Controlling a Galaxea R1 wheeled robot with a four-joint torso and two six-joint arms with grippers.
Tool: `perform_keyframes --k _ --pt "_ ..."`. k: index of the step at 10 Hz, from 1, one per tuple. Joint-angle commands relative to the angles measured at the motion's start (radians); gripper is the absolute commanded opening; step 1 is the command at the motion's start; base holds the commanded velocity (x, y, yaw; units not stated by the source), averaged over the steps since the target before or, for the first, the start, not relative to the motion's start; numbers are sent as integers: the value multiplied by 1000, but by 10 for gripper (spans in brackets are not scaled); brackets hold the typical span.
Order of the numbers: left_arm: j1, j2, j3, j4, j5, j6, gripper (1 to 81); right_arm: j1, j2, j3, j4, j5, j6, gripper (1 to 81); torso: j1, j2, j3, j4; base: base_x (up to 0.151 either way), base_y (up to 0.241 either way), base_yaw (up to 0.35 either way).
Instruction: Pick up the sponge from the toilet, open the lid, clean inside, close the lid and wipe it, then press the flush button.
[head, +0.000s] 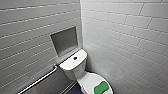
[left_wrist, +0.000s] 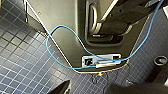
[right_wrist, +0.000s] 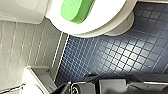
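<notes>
One bright green, peanut-shaped sponge (head: 101, 88) lies flat on the near half of the one white oval plastic lid (head: 87, 82). The lid is closed on the one white ceramic toilet (head: 72, 68), whose far tank top carries one small dark flush button (head: 75, 58). One metal grab bar (head: 40, 80) and one wall niche (head: 65, 41) lie to the left.

Risk: a glancing approach may push the sponge off the smooth lid onto the dark blue tiled floor (right_wrist: 112, 57).

Whether the left gripper (left_wrist: 100, 88) or the right gripper (right_wrist: 82, 87) is open or closed cannot be told.

The lid (head: 86, 82) is cut off in the head view, the sponge (right_wrist: 75, 10) in the right wrist view.
</notes>
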Motion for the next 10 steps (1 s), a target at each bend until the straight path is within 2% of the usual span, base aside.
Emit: perform_keyframes --k 1,3,7,8,9,10 --pt "16 4 -1 -5 74 0 811 116 23 -48 1 -38 50 811 64 -100 0 0 0 0 0" --pt "16 15 -3 -3 76 0 811 138 50 -80 1 -37 81 811 110 -172 -89 0 0 0 0" --pt "16 24 -24 -6 76 -3 811 193 64 -128 2 -37 113 811 188 -296 -161 0 0 0 0" --pt "18 27 -24 -6 77 -3 811 210 78 -146 2 -37 125 811 215 -337 -174 0 0 0 0" --pt "24 29 -24 -8 77 -5 811 223 97 -166 4 -37 134 811 238 -374 -134 0 0 0 0" --pt "44 35 -18 -12 74 -5 811 231 115 -182 4 -37 154 811 262 -410 -140 0 0 0 0"
